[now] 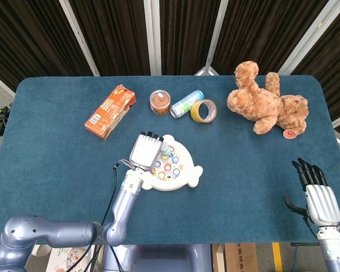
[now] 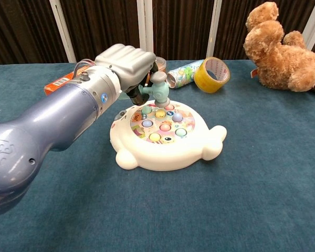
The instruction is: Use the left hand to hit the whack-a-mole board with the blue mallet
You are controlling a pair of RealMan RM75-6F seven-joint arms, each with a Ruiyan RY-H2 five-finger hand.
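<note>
Over the board's back rim | left hand (image 2: 125, 62) clamped on blue mallet (image 2: 158, 89), head above whack-a-mole board (image 2: 165, 135) mid-table | mallet looks light, stiff plastic; short handle is the hold | right hand (image 1: 320, 199) idle, fingers straight, empty

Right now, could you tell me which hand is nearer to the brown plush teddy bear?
Right. The right hand rests open at the table's near right edge, below the teddy bear; the left hand grips the blue mallet over the white whack-a-mole board, mid-table.
</note>
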